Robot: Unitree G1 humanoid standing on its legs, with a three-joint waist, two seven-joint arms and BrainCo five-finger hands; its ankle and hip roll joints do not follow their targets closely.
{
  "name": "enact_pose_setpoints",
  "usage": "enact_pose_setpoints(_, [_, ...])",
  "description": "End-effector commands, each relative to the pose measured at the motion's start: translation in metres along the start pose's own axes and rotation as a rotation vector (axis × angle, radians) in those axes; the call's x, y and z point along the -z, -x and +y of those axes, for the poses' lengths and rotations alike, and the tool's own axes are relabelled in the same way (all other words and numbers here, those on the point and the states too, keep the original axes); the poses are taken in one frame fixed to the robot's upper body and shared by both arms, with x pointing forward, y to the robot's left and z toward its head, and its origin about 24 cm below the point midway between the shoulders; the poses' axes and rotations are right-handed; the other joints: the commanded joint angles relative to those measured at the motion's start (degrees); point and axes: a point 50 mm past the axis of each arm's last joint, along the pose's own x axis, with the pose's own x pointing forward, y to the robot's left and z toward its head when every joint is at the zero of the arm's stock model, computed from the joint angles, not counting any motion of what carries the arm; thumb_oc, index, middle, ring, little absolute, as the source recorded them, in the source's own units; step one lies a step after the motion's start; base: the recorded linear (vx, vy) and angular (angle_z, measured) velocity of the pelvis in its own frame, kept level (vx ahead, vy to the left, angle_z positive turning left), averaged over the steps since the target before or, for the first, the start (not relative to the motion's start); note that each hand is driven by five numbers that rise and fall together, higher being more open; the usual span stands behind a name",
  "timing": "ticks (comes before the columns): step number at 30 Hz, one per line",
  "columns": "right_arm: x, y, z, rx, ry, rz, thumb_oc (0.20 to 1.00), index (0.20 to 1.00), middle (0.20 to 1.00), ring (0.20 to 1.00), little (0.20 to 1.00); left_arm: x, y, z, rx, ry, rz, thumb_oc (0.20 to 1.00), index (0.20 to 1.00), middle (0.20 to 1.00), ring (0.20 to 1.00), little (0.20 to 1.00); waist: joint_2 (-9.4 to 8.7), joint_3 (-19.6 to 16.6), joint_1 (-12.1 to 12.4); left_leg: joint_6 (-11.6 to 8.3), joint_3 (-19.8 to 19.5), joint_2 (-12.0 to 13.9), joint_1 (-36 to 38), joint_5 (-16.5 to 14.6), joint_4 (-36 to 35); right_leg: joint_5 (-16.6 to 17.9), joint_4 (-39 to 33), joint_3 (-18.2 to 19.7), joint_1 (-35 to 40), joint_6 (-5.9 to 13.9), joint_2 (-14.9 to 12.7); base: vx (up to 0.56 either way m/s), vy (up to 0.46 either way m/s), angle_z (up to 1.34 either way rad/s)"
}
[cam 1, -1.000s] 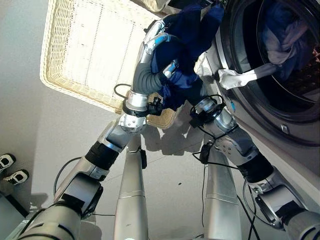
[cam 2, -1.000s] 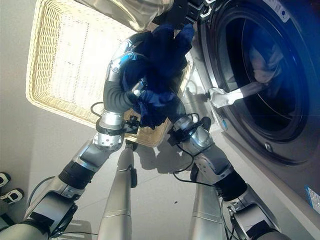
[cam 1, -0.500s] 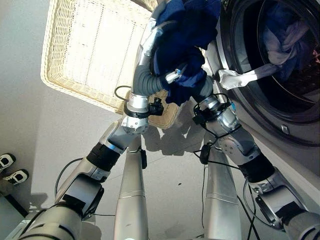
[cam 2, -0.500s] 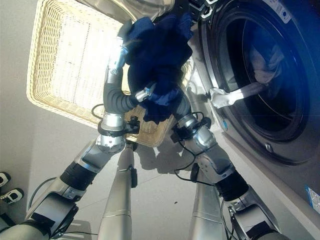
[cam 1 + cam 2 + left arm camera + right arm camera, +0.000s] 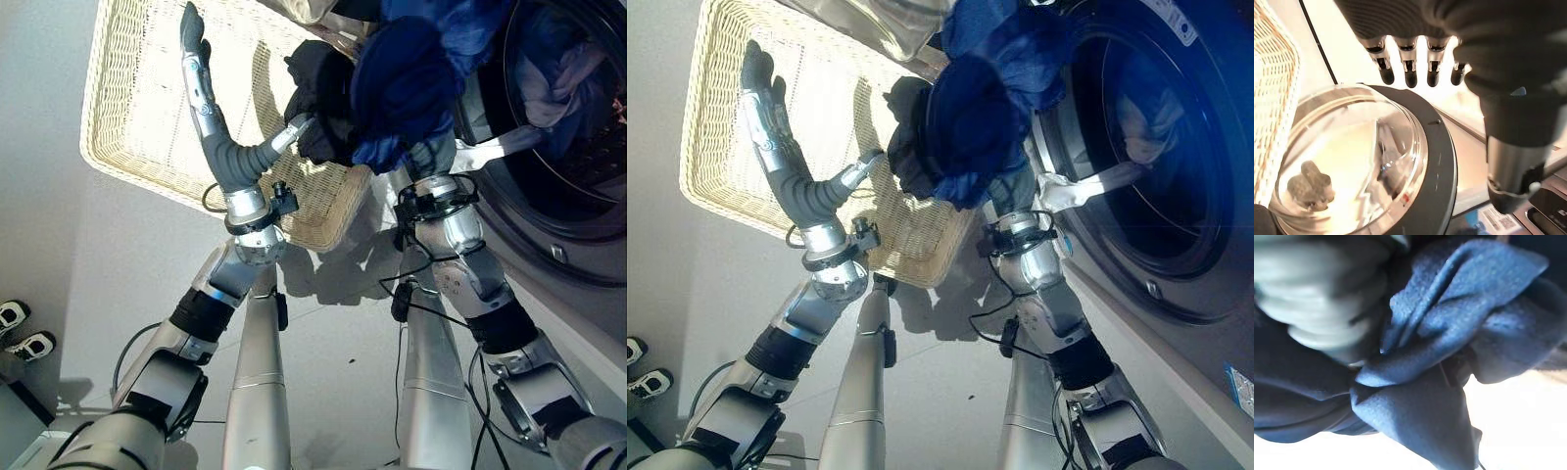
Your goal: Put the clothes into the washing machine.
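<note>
The right robot hand is buried in a bundle of dark blue clothes, held up beside the washing machine opening (whether its fingers grip it I cannot tell). The left robot hand is spread open, empty, above the wicker basket.

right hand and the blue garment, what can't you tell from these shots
- Right hand: its fingers are buried in the dark blue garment in both eye views, so the grip is hidden.
- Right wrist view: the ribbed cover is blurred and cloth hides the fingers.
- Washing machine drum: the bundle hides part of the opening.
</note>
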Motion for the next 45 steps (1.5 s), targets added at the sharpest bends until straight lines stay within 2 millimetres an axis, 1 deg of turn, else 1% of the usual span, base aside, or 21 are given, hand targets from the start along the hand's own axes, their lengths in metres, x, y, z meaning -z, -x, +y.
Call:
enact_pose_setpoints(1, [-0.043,-0.002,0.015,-0.033,-0.012,-0.27,0.2,0.2,0.2,0.2,0.2,-0.009,-0.018,0.007,-0.082,0.006,-0.068,1.0,1.0,1.0,1.0,1.0,0.6,1.69,-0.3,4.89,-0.13,-3.59,-1.12,1.63,-0.25,0.84,-0.27,-2.68,2.61,4.32,1.56,0.0,0.0,0.0])
enact_pose_setpoints(4, [-0.045,-0.001,0.006,0.031,-0.004,-0.295,0.2,0.2,0.2,0.2,0.2,0.002,-0.016,0.012,-0.097,-0.029,-0.019,1.0,1.0,1.0,1.0,1.0,0.59,1.69,-0.56,4.69,-0.03,-3.4,-1.0,1.59,0.04,0.78,0.02,-2.47,2.74,4.44,1.62,0.0,0.0,0.0])
enact_pose_setpoints(7, [-0.031,-0.004,-0.01,0.127,0.016,-0.202,0.2,0.2,0.2,0.2,0.2,0.021,-0.011,0.015,-0.073,-0.124,0.042,1.0,1.0,1.0,1.0,1.0,0.61,1.69,-0.94,4.43,0.4,-3.07,-0.75,1.58,0.25,0.77,0.26,-2.27,2.88,4.54,1.79,0.0,0.028,0.0])
enact_pose_setpoints(11, [-0.006,-0.009,-0.049,0.277,0.077,-0.018,0.2,0.2,0.2,0.2,0.2,0.052,-0.005,0.026,-0.064,-0.228,0.179,1.0,1.0,1.0,1.0,1.0,0.6,1.69,-1.18,4.03,1.1,-2.62,-0.47,1.74,0.55,0.9,0.34,-2.34,3.05,4.53,1.74,0.0,0.047,-0.01])
enact_pose_setpoints(15, [0.006,-0.009,-0.078,0.365,0.11,0.069,0.2,0.2,0.2,0.2,0.2,0.067,-0.003,0.033,-0.07,-0.265,0.246,1.0,1.0,1.0,1.0,1.0,0.72,1.69,-1.26,3.71,1.56,-2.2,-0.5,1.75,0.62,1.06,0.21,-2.45,2.95,4.52,1.69,0.0,0.0,0.0])
enact_pose_setpoints(16, [0.006,-0.009,-0.078,0.365,0.11,0.069,0.2,0.2,0.2,0.2,0.2,0.067,-0.003,0.033,-0.07,-0.265,0.246,1.0,1.0,1.0,1.0,1.0,0.72,1.69,-1.26,3.71,1.56,-2.2,-0.5,1.75,0.62,1.06,0.21,-2.45,2.95,4.52,1.69,0.01,0.034,-0.06])
enact_pose_setpoints(18, [0.013,-0.006,-0.124,0.553,0.104,0.127,0.2,0.2,0.2,0.2,0.2,0.086,-0.004,0.04,-0.075,-0.316,0.333,1.0,1.0,1.0,1.0,1.0,0.81,1.69,-1.21,3.17,1.74,-1.72,-0.62,1.63,0.63,0.92,0.39,-2.56,2.69,4.28,1.87,0.02,0.027,-0.08])
enact_pose_setpoints(21, [0.009,-0.008,-0.154,0.717,0.059,0.164,0.2,0.2,0.2,0.2,0.2,0.095,-0.011,0.044,-0.057,-0.36,0.374,1.0,1.0,1.0,1.0,1.0,0.65,1.69,-1.1,2.98,1.92,-1.57,-0.55,1.34,0.62,1.0,0.26,-2.67,2.63,4.2,2.08,0.01,-0.005,-0.05])
enact_pose_setpoints(23, [-0.006,-0.011,-0.175,0.827,0.04,0.135,0.2,0.2,0.2,0.2,0.2,0.099,-0.014,0.049,-0.048,-0.382,0.391,1.0,1.0,1.0,1.0,1.0,0.58,1.69,-0.92,2.8,1.87,-1.33,-0.6,1.01,0.97,1.04,0.18,-2.73,2.63,4.19,2.15,0.01,-0.014,-0.05])
enact_pose_setpoints(25, [-0.043,-0.016,-0.202,0.968,0.008,0.011,0.2,0.2,0.2,0.2,0.2,0.104,-0.013,0.059,-0.034,-0.415,0.407,1.0,1.0,1.0,1.0,1.0,0.39,1.69,-0.63,2.71,1.51,-0.9,-0.78,0.17,1.87,0.93,0.33,-2.96,2.81,4.19,2.23,0.02,-0.048,-0.03])
enact_pose_setpoints(27, [-0.078,-0.017,-0.217,1.089,-0.039,-0.145,0.2,0.2,0.2,0.2,0.2,0.106,-0.008,0.07,-0.024,-0.442,0.412,1.0,1.0,1.0,1.0,1.0,-0.06,1.69,-0.37,2.75,1.07,-0.67,-0.88,-0.42,1.98,0.9,-0.08,-3.31,3.17,4.28,2.48,0.0,-0.085,-0.03])
enact_pose_setpoints(28, [-0.086,-0.017,-0.219,1.113,-0.042,-0.197,0.2,0.2,0.2,0.2,0.2,0.106,-0.007,0.072,-0.021,-0.447,0.412,1.0,1.0,1.0,1.0,1.0,-0.11,1.69,-0.3,2.78,0.97,-0.61,-0.91,-0.52,1.94,0.95,-0.21,-3.39,3.23,4.29,2.57,-0.01,-0.097,-0.01])
enact_pose_setpoints(29, [-0.123,-0.019,-0.22,1.162,-0.001,-0.369,0.2,0.2,0.2,0.2,0.2,0.106,-0.003,0.081,-0.016,-0.468,0.407,1.0,1.0,1.0,1.0,1.0,-0.63,1.69,-0.18,2.97,0.63,-0.56,-0.74,-0.73,1.25,1.09,-0.83,-3.82,3.63,4.3,2.99,-0.02,-0.067,0.01])
enact_pose_setpoints(32, [-0.187,-0.023,-0.202,1.179,0.13,-0.651,0.2,0.2,0.2,0.2,0.2,0.104,-0.001,0.103,-0.027,-0.505,0.413,1.0,1.0,1.0,1.0,1.0,-1.93,1.69,-1.06,3.3,0.22,-0.47,0.05,-1.12,0.84,1.02,-1.3,-3.77,4.66,4.18,4.08,-0.03,-0.014,0.01])
enact_pose_setpoints(33, [-0.19,-0.022,-0.2,1.183,0.147,-0.663,0.2,0.2,0.2,0.2,0.2,0.104,-0.001,0.105,-0.028,-0.507,0.417,1.0,1.0,1.0,1.0,1.0,-2.13,1.69,-1.13,3.38,0.2,-0.49,0.23,-1.19,0.89,0.93,-1.24,-3.7,4.83,4.16,4.15,-0.02,0.025,0.04])
enact_pose_setpoints(34, [-0.196,-0.021,-0.199,1.191,0.188,-0.679,0.297,0.297,0.297,0.297,0.297,0.104,-0.001,0.107,-0.03,-0.51,0.42,1.0,1.0,1.0,1.0,1.0,-2.36,1.69,-1.26,3.48,0.1,-0.58,0.37,-1.24,0.96,0.88,-1.21,-3.63,5.0,4.09,4.29,-0.01,0.011,0.06])
enact_pose_setpoints(35, [-0.201,-0.02,-0.198,1.2,0.212,-0.695,0.511,0.511,0.511,0.511,0.511,0.104,-0.003,0.108,-0.027,-0.514,0.42,1.0,1.0,1.0,1.0,1.0,-2.68,1.69,-1.35,3.67,-0.04,-0.68,0.55,-1.41,0.96,0.8,-1.26,-3.57,5.18,4.07,4.34,0.0,0.0,0.0])
enact_pose_setpoints(36, [-0.205,-0.019,-0.198,1.197,0.229,-0.701,0.592,0.592,0.592,0.592,0.592,0.105,-0.005,0.11,-0.026,-0.518,0.421,1.0,1.0,1.0,1.0,1.0,-2.88,1.69,-1.47,3.79,-0.14,-0.69,0.66,-1.53,1.03,0.71,-1.21,-3.56,5.3,4.04,4.37,0.0,0.0,0.0])
enact_pose_setpoints(37, [-0.207,-0.018,-0.201,1.205,0.269,-0.674,0.922,0.922,0.922,0.922,0.922,0.106,-0.009,0.112,-0.023,-0.52,0.426,1.0,1.0,1.0,1.0,1.0,-3.16,1.69,-1.54,3.92,-0.32,-0.73,0.85,-1.7,1.29,0.58,-1.03,-3.57,5.49,3.97,4.37,0.0,0.0,0.0])
enact_pose_setpoints(38, [-0.203,-0.017,-0.204,1.201,0.283,-0.635,1.0,1.0,1.0,1.0,1.0,0.107,-0.012,0.111,-0.014,-0.523,0.428,1.0,1.0,1.0,1.0,1.0,-3.36,1.69,-1.51,4.1,-0.57,-0.9,1.07,-1.82,1.46,0.58,-0.94,-3.57,5.68,3.92,4.35,0.01,-0.023,-0.04])
enact_pose_setpoints(45, [-0.175,-0.015,-0.23,1.257,0.377,-0.36,1.0,1.0,1.0,1.0,1.0,0.11,-0.03,0.103,0.027,-0.518,0.416,1.0,1.0,1.0,1.0,1.0,-2.51,1.69,-0.53,4.69,-1.26,-2.2,1.09,-2.18,1.26,0.55,-1.37,-4.0,5.59,3.69,3.85,0.01,-0.015,-0.02])
